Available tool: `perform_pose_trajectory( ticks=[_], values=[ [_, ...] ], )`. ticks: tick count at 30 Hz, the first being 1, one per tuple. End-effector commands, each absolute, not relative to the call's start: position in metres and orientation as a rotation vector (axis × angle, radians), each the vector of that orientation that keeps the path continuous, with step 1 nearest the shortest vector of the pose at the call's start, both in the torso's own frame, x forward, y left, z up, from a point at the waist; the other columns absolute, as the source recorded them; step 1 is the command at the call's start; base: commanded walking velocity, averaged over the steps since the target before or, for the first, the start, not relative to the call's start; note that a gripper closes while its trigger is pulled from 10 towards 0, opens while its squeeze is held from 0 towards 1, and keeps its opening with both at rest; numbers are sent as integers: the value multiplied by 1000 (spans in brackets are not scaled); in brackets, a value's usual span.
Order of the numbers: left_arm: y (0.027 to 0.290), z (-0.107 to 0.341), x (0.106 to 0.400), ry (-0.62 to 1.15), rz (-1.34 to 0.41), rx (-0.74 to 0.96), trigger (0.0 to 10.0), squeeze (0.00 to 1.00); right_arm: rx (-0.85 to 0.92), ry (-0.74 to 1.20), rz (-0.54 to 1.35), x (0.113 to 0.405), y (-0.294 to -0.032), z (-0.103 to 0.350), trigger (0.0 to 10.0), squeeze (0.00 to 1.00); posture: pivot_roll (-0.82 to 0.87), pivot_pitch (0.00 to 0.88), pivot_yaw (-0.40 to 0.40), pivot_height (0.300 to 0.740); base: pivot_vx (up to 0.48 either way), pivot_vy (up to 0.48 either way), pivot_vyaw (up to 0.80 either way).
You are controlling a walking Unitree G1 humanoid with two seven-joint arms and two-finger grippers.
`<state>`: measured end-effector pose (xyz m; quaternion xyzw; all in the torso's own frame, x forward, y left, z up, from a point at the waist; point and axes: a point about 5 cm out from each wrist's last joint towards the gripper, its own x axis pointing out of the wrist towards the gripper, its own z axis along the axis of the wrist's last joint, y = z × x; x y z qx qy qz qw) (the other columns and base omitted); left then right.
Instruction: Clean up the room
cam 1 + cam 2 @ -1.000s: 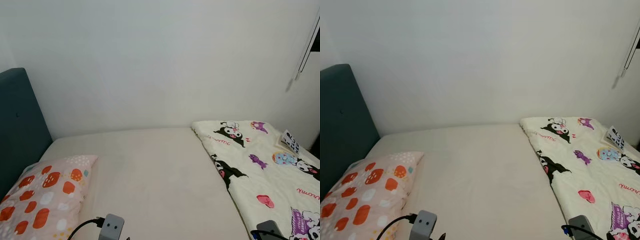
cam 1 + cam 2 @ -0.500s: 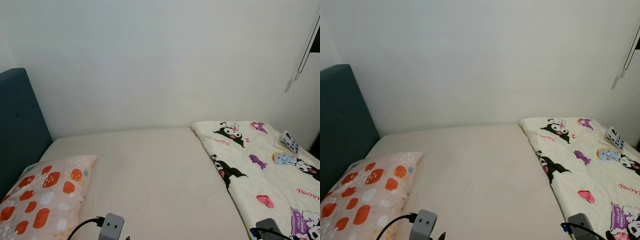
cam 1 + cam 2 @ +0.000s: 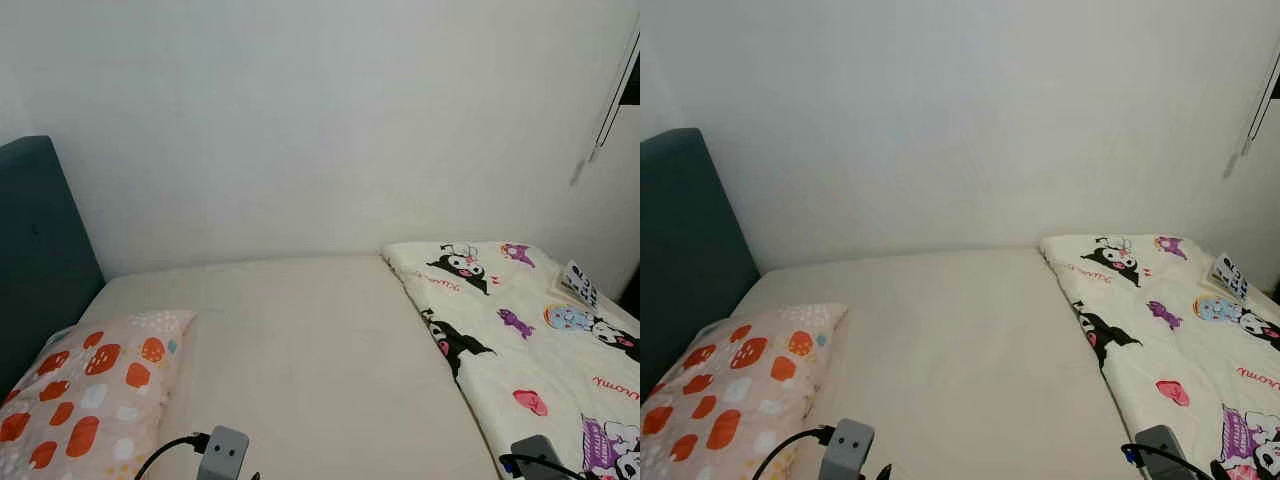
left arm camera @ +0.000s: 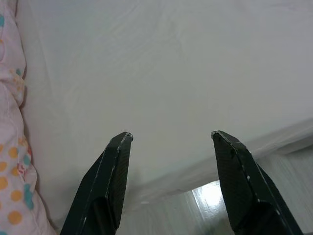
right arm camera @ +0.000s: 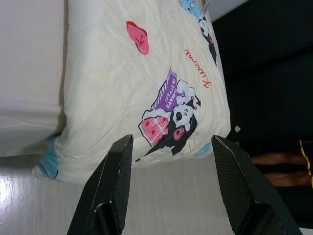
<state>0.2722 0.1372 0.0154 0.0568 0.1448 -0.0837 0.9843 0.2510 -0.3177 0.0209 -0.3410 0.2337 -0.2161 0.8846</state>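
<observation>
A bed with a plain cream sheet (image 3: 310,350) lies before me. A folded cream quilt (image 3: 530,340) printed with cartoon figures covers its right side. A pink pillow (image 3: 85,395) with orange spots rests at the left by the headboard. My left gripper (image 4: 171,139) is open above the sheet near the bed's front edge, with the pillow (image 4: 12,161) beside it. My right gripper (image 5: 168,142) is open above the quilt's near corner (image 5: 132,93). Nothing is between either pair of fingers.
A dark teal headboard (image 3: 35,250) stands at the left. A white wall (image 3: 320,120) backs the bed. A small black-and-white printed item (image 3: 580,283) lies on the quilt's far right. A cord (image 3: 610,95) hangs at the upper right. Glossy floor (image 5: 146,205) shows below the bed edge.
</observation>
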Motion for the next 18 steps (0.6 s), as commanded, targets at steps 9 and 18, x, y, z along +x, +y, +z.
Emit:
perform_pose_trajectory(
  ticks=[9, 18],
  values=[
    [138, 11, 269, 310, -158, 96, 10000, 0, -698, 510, -459, 247, -323, 18, 10000, 0, -53, 128, -19, 740, 0, 0, 0],
    [135, 11, 270, 310, -167, 96, 10000, 0, -698, 512, -459, 247, -324, 19, 10000, 0, -56, 130, -19, 740, 0, 0, 0]
  ],
)
